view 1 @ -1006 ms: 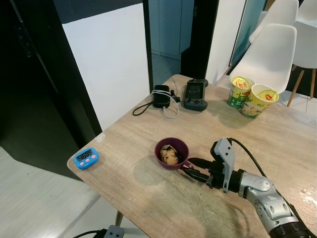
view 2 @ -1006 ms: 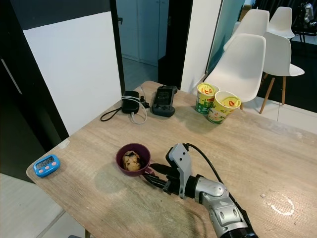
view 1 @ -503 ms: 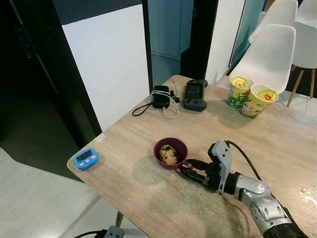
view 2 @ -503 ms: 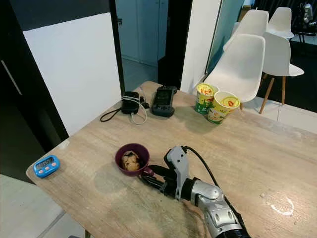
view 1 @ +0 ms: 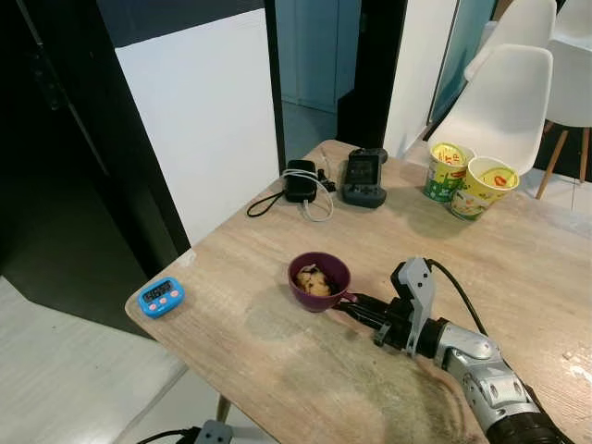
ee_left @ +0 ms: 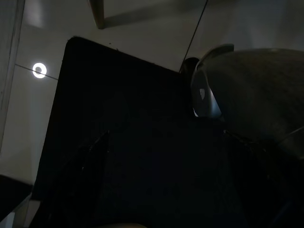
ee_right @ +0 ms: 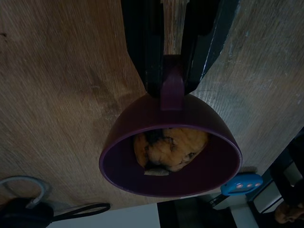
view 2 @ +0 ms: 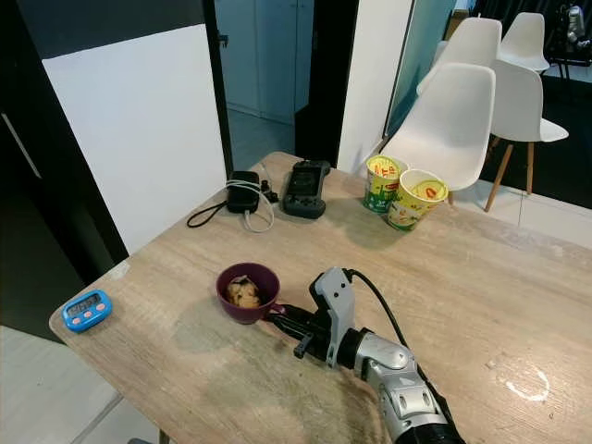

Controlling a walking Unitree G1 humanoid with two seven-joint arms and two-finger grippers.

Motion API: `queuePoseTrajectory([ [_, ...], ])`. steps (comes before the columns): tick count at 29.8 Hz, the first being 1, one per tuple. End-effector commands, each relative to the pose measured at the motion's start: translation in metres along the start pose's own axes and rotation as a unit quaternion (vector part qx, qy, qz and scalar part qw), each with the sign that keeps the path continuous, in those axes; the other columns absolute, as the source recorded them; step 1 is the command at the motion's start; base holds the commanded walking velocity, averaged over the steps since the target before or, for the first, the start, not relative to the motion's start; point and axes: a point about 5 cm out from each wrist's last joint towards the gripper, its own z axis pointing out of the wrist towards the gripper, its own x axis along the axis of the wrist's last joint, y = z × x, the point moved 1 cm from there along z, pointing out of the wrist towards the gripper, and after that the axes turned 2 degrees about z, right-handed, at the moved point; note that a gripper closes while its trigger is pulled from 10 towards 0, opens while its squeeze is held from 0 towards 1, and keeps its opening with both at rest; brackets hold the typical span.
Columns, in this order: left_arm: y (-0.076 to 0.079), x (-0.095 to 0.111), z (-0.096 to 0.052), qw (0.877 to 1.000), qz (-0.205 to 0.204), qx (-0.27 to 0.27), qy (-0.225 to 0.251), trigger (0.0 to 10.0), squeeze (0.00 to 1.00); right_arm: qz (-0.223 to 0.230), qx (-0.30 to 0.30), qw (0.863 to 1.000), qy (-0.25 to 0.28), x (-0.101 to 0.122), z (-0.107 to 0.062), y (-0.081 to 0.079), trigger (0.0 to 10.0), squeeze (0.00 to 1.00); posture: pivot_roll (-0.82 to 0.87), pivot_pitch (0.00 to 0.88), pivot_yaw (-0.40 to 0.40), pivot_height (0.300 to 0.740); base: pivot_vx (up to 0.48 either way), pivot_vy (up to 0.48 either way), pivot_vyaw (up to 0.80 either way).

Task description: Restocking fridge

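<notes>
Right gripper (view 1: 356, 306), jaws earlier apart, now clamps the purple bowl's (view 1: 319, 280) handle.

Light wooden table (view 1: 518, 268), white chairs (view 1: 504, 102) behind it, white wall panel (view 1: 203, 120), pale floor (view 1: 65, 370)

My right arm (view 1: 486, 384) is mostly brushed silver, chunky rounded segments with darker seams between them, going black down near the lower end. On the wrist there's a grey boxy camera housing (view 1: 413, 285) sticking up, flat-faced with rounded corners, and a thin black cable (view 1: 460, 291) looping out of the top of it and back along the forearm. The right gripper (view 1: 359, 307) is all black: two long, slim fingers (ee_right: 142, 42), matte, flat-sided, tapering toward the tips, with a small black knob poking out near their base.
</notes>
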Motion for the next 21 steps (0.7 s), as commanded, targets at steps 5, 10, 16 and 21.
queuePoseTrajectory([
  [5,0.003,0.003,0.001,1.0,0.002,-0.006,0.004,10.0,0.0,0.007,-0.003,1.0,0.026,0.005,-0.002,0.003,0.0,0.0,0.05,0.0,0.006,0.74,0.0,0.0,0.0],
  [10,0.003,0.001,0.001,1.0,0.003,-0.006,0.001,10.0,0.0,0.023,-0.001,0.998,0.064,0.017,-0.009,0.008,0.0,0.0,0.06,0.0,0.008,0.74,0.0,0.0,0.0],
  [16,0.003,0.0,0.001,1.0,0.002,0.001,-0.003,10.0,0.0,0.035,0.059,0.993,0.098,0.036,-0.024,0.003,10.0,0.0,0.06,0.0,0.01,0.74,0.0,0.0,0.0],
  [21,0.001,-0.001,0.001,1.0,0.002,0.009,-0.008,10.0,0.0,0.025,0.074,0.994,0.083,0.037,-0.031,0.003,10.0,0.0,0.06,0.0,0.01,0.74,0.0,0.0,0.0],
])
